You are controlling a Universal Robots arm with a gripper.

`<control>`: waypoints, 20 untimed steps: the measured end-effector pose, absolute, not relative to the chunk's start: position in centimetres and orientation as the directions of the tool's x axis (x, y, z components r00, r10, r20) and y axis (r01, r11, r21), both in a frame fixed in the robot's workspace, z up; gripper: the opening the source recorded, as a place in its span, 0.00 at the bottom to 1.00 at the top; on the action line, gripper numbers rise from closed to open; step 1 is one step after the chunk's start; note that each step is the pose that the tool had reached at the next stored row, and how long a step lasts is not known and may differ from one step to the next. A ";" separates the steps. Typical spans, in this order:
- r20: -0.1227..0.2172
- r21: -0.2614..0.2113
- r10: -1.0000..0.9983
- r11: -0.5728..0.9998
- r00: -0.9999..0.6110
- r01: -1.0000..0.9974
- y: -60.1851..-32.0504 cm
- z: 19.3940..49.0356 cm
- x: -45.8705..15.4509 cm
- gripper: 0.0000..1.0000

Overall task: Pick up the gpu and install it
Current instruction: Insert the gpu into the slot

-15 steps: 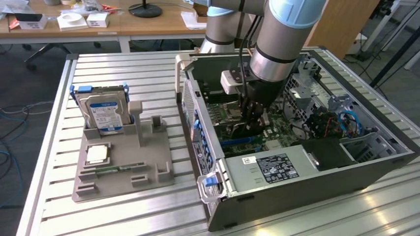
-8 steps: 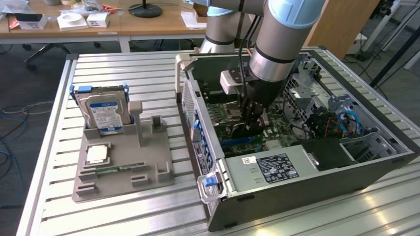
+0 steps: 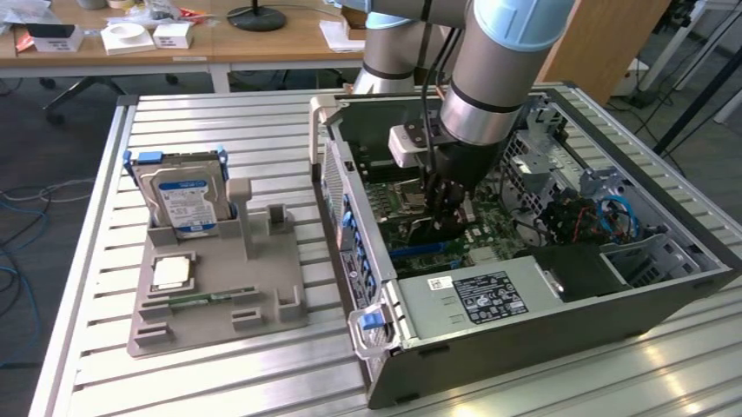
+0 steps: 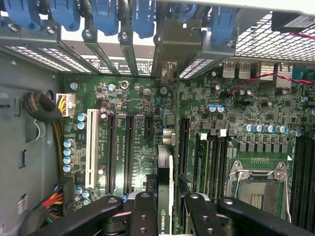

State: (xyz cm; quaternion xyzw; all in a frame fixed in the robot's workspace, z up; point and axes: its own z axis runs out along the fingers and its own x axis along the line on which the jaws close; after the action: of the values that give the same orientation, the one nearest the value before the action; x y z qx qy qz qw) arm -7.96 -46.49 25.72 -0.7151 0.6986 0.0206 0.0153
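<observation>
- Computer case [image 3: 487, 347] lies on its side with the panel off, toward the exterior view's right edge of the tabletop [image 3: 232, 113]. That leaves the motherboard [image 4: 142, 98] facing up, so the arm can reach its slots from above.
- The gpu [image 4: 165, 167] is inside the case, held on edge over the motherboard. It runs the same way as the long black slots [image 4: 129, 152], and this pose looks chosen so its lower edge can go straight down into one.
- I cannot tell whether the card already touches the board.
- The gripper [image 4: 165, 209] has its jaws drawn in partway and clamped on the gpu. The black fingers [image 4: 142, 216] press its two flat faces, one from each side.
- A grey holder [image 3: 215, 287] sits toward the exterior view's left edge, well apart from the case. It props a hard drive [image 3: 180, 195] upright.
</observation>
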 end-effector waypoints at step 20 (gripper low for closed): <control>-0.051 0.007 -0.999 -0.011 0.011 -1.000 -46.5 25.5 -8.0 0.26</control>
State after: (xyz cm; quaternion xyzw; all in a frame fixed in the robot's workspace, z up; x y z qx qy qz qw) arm -7.96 -46.50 25.49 -0.7108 0.7029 0.0205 0.0154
